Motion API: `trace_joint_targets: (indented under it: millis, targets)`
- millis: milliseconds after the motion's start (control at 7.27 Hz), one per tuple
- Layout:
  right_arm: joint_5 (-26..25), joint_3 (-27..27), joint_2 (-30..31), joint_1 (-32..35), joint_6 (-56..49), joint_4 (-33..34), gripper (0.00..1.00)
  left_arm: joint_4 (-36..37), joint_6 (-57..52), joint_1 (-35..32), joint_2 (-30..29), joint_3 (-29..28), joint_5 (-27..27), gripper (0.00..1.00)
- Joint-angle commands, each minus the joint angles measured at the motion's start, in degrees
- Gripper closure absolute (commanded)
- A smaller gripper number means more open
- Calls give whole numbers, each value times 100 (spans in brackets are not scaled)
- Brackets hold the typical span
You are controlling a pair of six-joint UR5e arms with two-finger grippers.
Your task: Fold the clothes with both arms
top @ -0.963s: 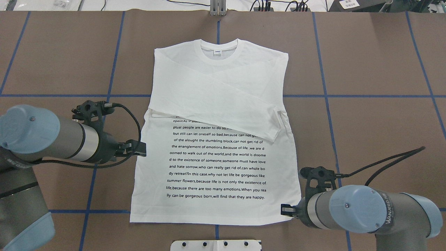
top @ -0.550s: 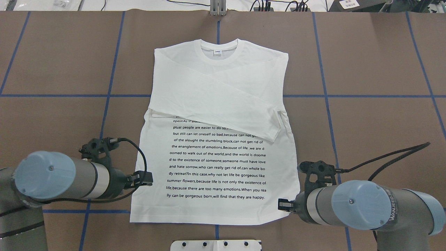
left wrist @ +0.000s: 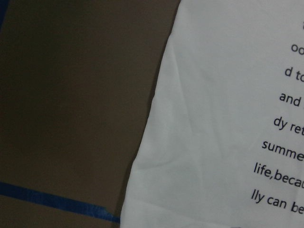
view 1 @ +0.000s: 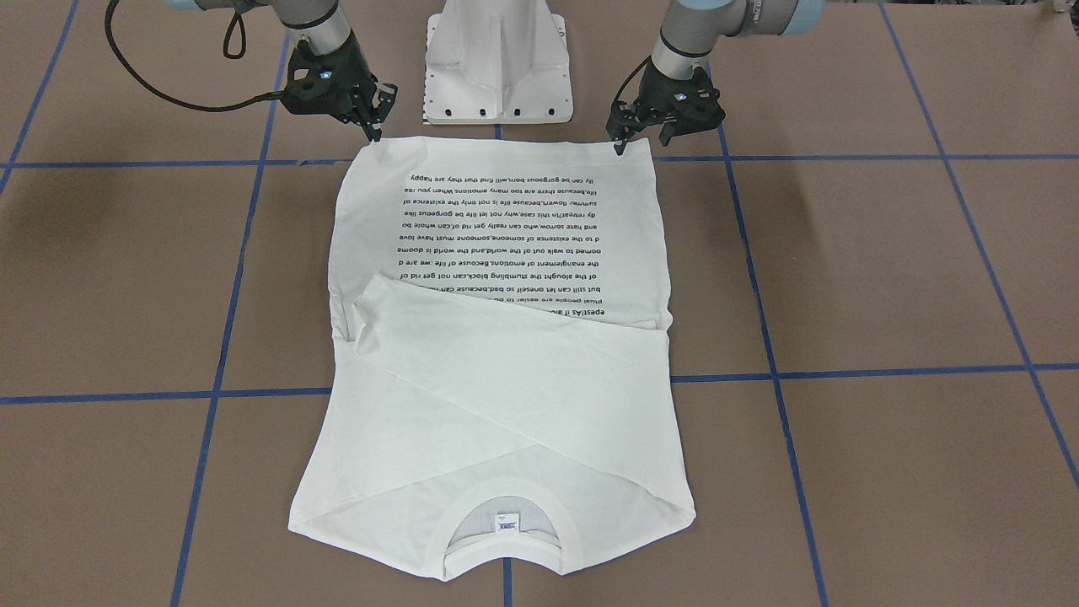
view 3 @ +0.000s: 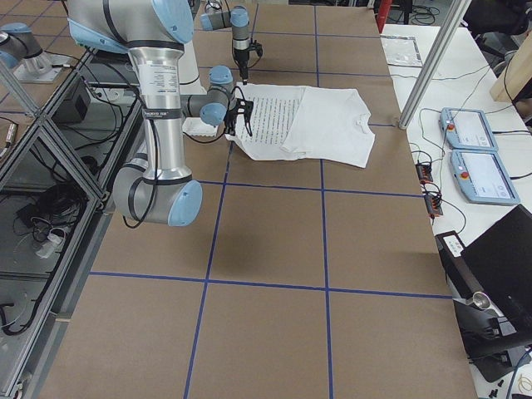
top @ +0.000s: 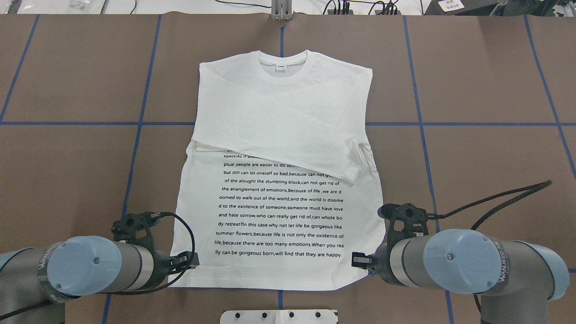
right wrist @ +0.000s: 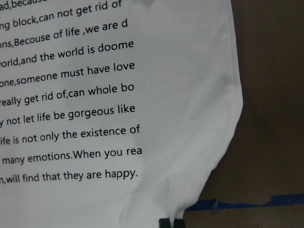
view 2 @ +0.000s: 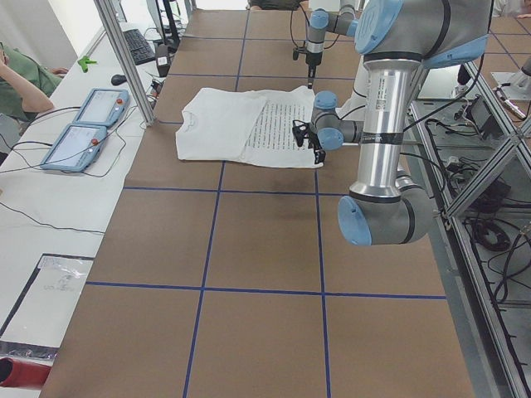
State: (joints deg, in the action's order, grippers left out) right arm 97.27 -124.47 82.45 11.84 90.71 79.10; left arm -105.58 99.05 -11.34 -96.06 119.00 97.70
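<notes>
Brown worktop (top: pixel 472 81), gridded with blue tape lines (top: pixel 450 123), stretches wide on both sides of the white T-shirt (top: pixel 279 112). The shirt lies flat at mid-table with its sleeves crossed over the chest, collar far from the robot and hem near. The right end effector (top: pixel 360 261) pinches the puckered right hem corner. The left end effector (top: pixel 189 262) sits at the left hem corner, open.

Robotics lab (teach pendants (view 2: pixel 76 145), taped grid (top: pixel 67 123)).

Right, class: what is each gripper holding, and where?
Right gripper seems to pinch the T-shirt at its hem corner; left gripper sits at the other corner, open.
</notes>
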Motion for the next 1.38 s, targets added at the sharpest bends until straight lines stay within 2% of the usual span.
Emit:
trace_joint_targets:
  millis: [0,275,550,688,825,963,1238]
  targets:
    - [11,-7,-36,29,0,0,100,38,18,229,0,-140,-66,12]
    - [11,-7,-36,64,0,0,100,47,18,282,-44,-245,-93,20]
    - [38,2,-36,134,0,0,100,47,18,282,-62,-255,-93,35]
    - [47,10,-27,169,0,9,100,47,18,282,-62,-255,-93,48]
    - [55,10,-19,178,0,9,100,47,9,273,-53,-246,-93,57]
    - [47,19,-10,178,0,9,100,47,9,273,-53,-220,-93,61]
    - [55,28,17,196,0,9,100,47,9,264,-62,-185,-93,62]
